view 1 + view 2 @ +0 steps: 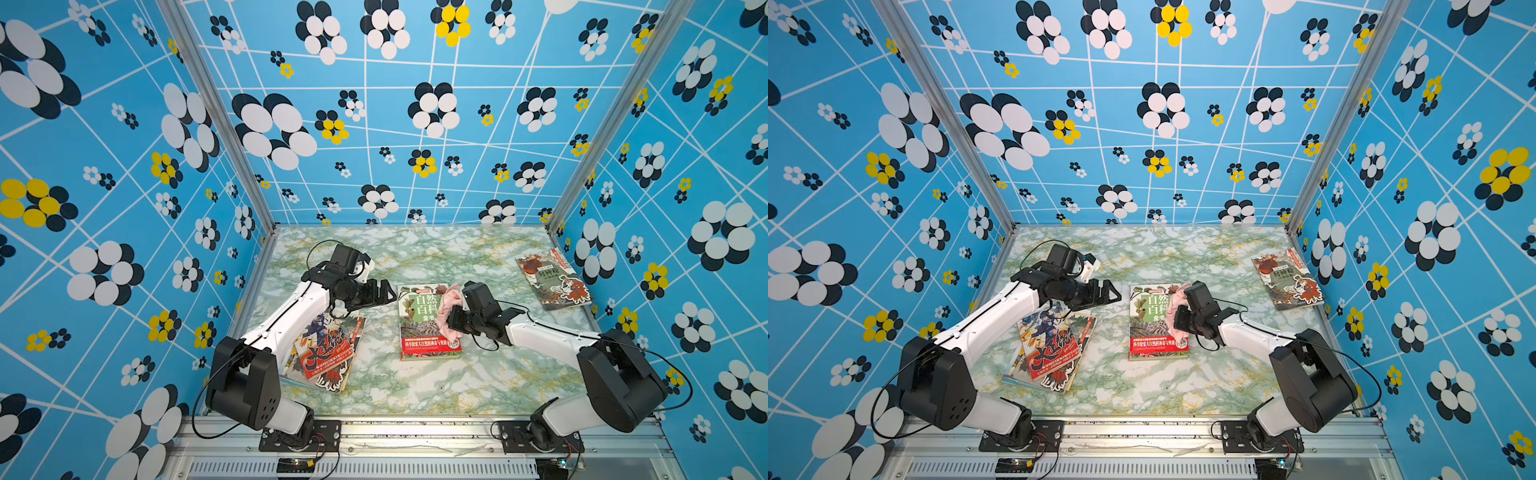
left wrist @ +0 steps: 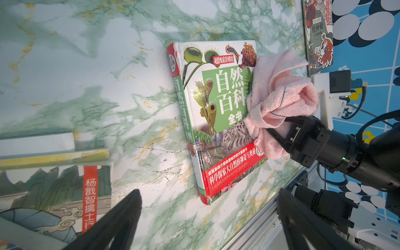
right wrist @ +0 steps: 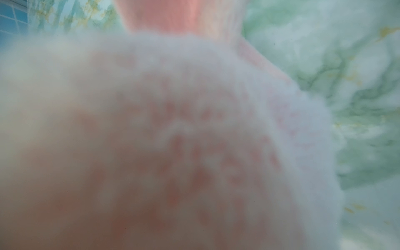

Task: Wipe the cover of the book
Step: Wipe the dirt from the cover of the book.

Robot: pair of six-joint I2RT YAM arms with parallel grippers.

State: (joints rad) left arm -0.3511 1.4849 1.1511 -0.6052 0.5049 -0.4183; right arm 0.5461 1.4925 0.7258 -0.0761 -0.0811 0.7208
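Pink cloth (image 2: 279,91) is clamped in my right tool (image 2: 270,132), pressed on the green book (image 2: 216,104) lying on the table (image 2: 86,75); my left tool (image 1: 388,293) hovers nearby, jaws wide apart.

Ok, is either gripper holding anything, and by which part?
The right gripper is shut on the pink cloth, pinching a bunched fold; loose ends spread over the book. The left gripper is open and empty.

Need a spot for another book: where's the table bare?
Bare: table's far strip by the back wall, and the near stretch between book and front rail. Crowded: middle, right gripper holds cloth on book; stack under left arm.
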